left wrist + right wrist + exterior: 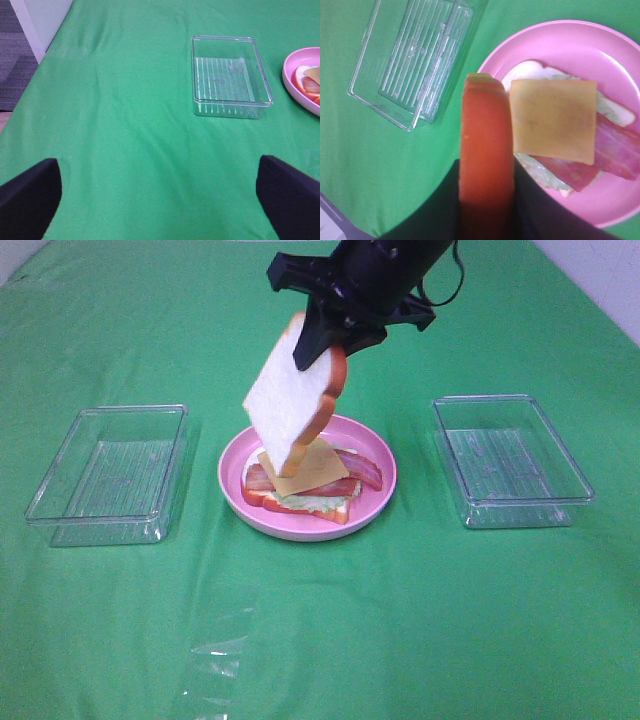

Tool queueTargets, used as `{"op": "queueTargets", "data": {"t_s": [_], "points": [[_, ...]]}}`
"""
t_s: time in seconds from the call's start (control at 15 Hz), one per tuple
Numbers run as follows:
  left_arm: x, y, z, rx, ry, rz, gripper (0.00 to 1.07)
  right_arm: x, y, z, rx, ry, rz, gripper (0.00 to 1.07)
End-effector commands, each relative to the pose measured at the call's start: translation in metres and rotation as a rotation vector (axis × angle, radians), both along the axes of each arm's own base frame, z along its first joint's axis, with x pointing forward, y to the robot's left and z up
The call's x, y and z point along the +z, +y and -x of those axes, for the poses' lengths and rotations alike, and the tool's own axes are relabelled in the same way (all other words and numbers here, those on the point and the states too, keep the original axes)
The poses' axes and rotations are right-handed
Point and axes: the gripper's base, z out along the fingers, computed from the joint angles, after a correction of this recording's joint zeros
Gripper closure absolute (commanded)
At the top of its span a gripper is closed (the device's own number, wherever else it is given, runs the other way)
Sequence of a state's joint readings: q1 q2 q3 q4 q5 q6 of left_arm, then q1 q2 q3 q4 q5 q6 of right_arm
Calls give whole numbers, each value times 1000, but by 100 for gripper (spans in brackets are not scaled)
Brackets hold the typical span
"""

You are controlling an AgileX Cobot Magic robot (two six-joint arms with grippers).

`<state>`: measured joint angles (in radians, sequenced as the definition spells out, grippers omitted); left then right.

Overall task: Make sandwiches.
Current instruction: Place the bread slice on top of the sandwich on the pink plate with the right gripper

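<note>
On the round pink plate [378,492] lies a stack: a bread slice [300,506] at the bottom, pale green lettuce [318,503], reddish-brown bacon strips [362,469] and a yellow cheese square [312,470] on top. My right gripper [322,342] is shut on a second white bread slice [290,392] and holds it tilted above the plate's left half. The right wrist view shows this slice edge-on [486,165] beside the cheese [553,120]. My left gripper [160,200] is open and empty over bare cloth, out of the exterior view.
A clear plastic tray [110,475] stands left of the plate and another [510,460] right of it. The left tray also shows in the left wrist view [230,76]. A green cloth [400,640] covers the table.
</note>
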<state>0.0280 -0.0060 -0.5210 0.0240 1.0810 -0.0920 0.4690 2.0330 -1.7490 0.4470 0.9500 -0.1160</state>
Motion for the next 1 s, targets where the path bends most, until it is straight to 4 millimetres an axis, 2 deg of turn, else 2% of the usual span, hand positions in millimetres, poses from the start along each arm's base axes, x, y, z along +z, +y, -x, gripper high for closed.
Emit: {"op": "queueTargets", "data": {"t_s": [0.07,0.27,0.47,0.67,0.73,0.8,0.87,0.93,1.0], "points": [[-1,0,2,-4,-13,-1,7,-18,21,-1,10,-28,-22,102],[-1,0,2,-4,-13,-1,7,-38,25,-8,-1,-18,-4,102],[-1,0,2,-4,-13,-1,7,-70,20,-16,-16,2,103,102],[-1,0,2,-4,-13,-1,7,-83,12,-21,2,-41,219,102],[-1,0,2,-4,-13,-1,7,-85,10,-22,-14,-42,247,98],[-1,0,2,-4,-13,-1,7,-86,9,-22,-22,-31,255,90],[-1,0,2,-4,-13,-1,7,-86,9,-21,-21,-19,256,73],[-1,0,2,-4,-13,-1,7,-87,8,-21,-16,-21,268,37],[-1,0,2,-4,-13,-1,7,-87,6,-21,-6,-27,290,20]]}}
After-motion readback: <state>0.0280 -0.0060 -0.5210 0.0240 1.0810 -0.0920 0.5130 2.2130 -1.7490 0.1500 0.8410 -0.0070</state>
